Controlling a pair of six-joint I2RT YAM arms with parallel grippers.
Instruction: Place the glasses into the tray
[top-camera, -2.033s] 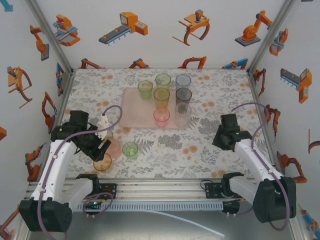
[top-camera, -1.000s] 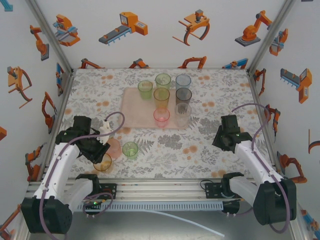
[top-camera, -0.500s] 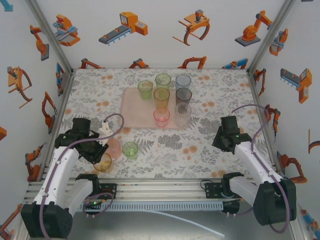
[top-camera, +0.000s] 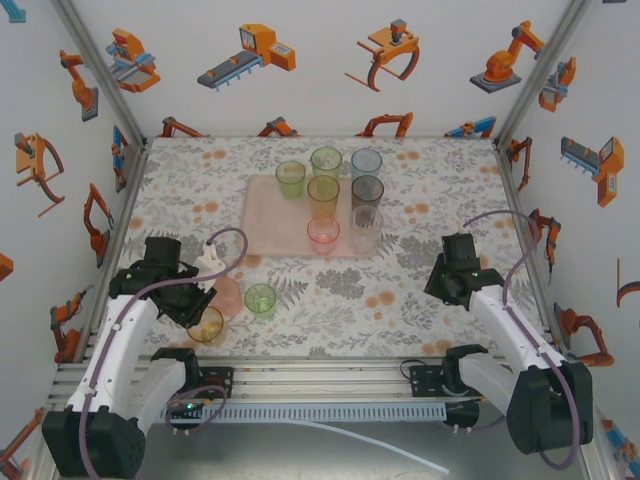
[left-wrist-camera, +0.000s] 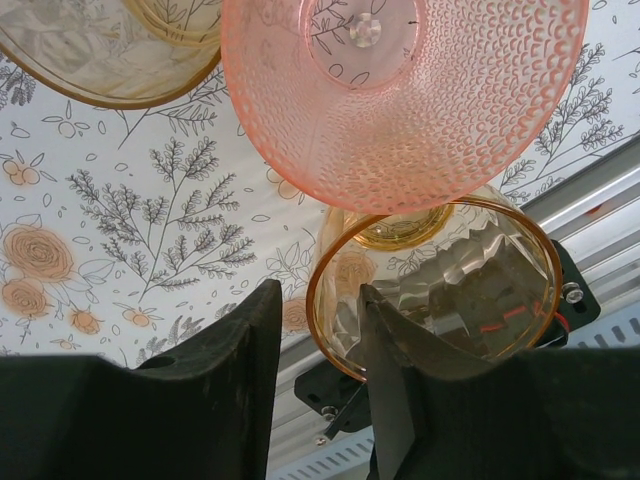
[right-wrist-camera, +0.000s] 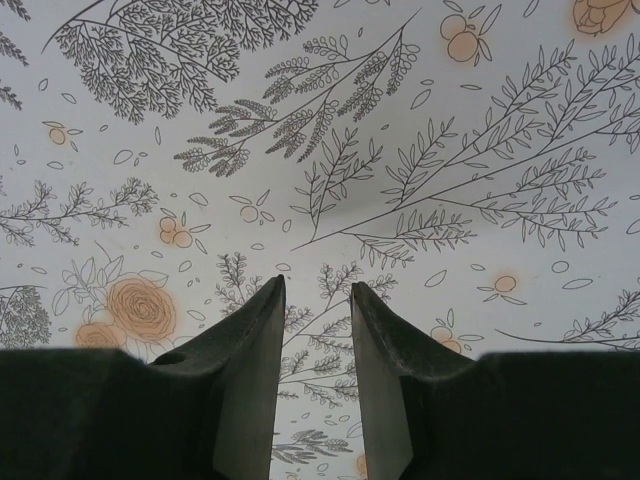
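Note:
The pale pink tray (top-camera: 268, 228) lies at mid-table with several glasses standing along its right half and just beside it, among them green (top-camera: 291, 178), orange (top-camera: 322, 195) and pink (top-camera: 323, 235). Near the left front stand a pink glass (top-camera: 230, 296) (left-wrist-camera: 400, 100), a green glass (top-camera: 260, 300) and an amber glass (top-camera: 205, 326) (left-wrist-camera: 440, 290). My left gripper (top-camera: 202, 303) (left-wrist-camera: 320, 290) is open astride the amber glass's rim. One finger is inside the glass against the wall; the other is outside with a gap. My right gripper (top-camera: 445, 283) (right-wrist-camera: 315, 290) hangs open over bare cloth, holding nothing.
Another yellowish glass (left-wrist-camera: 110, 50) stands close to the left of the pink one in the left wrist view. The metal rail (top-camera: 320, 385) runs along the table's front edge, close to the amber glass. Printed walls close in the left, right and back sides.
My left gripper's fingers have drawn closer together around the amber glass's rim, and that wrist has shifted slightly. The right arm and the glasses have stayed still.

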